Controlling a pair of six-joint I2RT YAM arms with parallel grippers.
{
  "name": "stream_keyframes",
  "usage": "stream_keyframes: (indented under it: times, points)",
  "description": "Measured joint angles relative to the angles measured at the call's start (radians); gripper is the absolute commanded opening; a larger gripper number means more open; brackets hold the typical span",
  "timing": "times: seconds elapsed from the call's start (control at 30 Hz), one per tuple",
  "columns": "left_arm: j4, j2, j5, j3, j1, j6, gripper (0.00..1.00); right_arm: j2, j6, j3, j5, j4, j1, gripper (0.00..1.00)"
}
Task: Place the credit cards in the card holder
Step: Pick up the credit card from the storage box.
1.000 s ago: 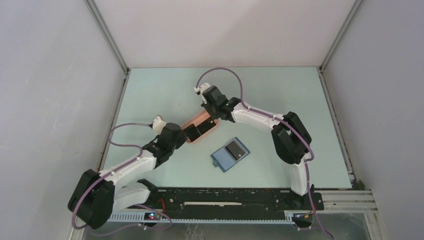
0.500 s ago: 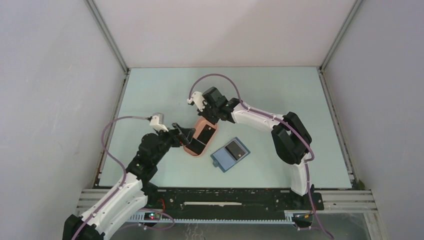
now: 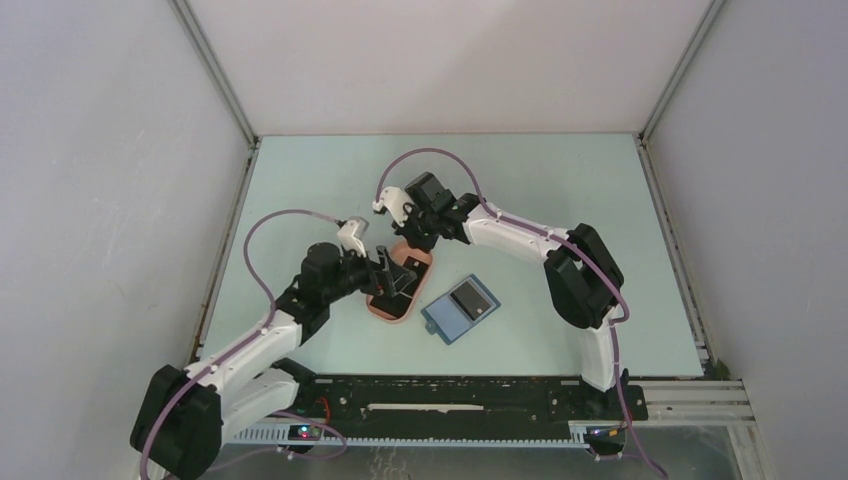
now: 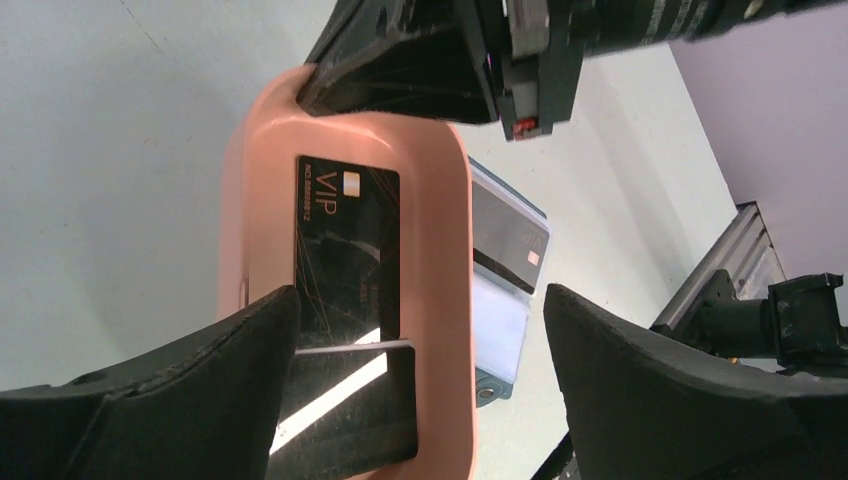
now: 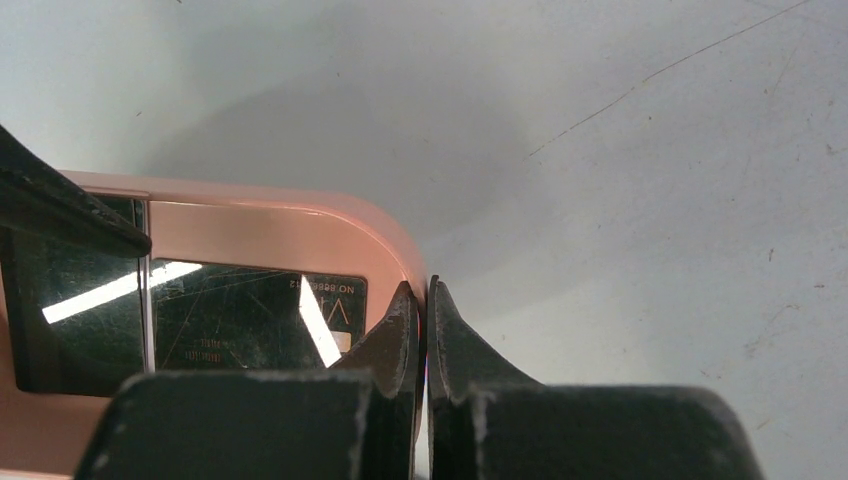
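Two black credit cards lie in a pink tray (image 4: 445, 250): a VIP card (image 4: 348, 240) and another card (image 4: 350, 410) overlapping its near end. My left gripper (image 4: 420, 300) hangs open over the tray's middle, one finger above the cards and one outside the rim, holding nothing. My right gripper (image 5: 421, 300) is shut on the tray's far rim (image 5: 300, 215). The blue card holder (image 3: 460, 308) lies open right of the tray, with a dark card (image 3: 470, 300) in its pocket. From above, the left gripper (image 3: 390, 283) is over the middle of the tray (image 3: 385, 308) and the right gripper is at its far end.
The blue-green table top (image 3: 560, 200) stretches behind and to the right. White walls close in the left, back and right sides. A black rail (image 3: 450, 390) runs along the near edge.
My left gripper has opened wide and swung in over the tray's middle. The tray has turned and slid toward the near edge. The right gripper followed slightly, still shut on the rim.
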Motion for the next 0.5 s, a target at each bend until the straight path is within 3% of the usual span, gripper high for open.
stream_keyframes:
  times: [0.23,0.5]
  points:
    - [-0.066,0.09,-0.027,0.108,-0.001,0.022,0.96,0.0,0.0,0.002,0.002,-0.001,0.001,0.0]
    - [-0.112,0.157,-0.071,0.125,-0.045,0.026,0.96,0.0,0.001,0.004,0.025,-0.002,0.006,0.0]
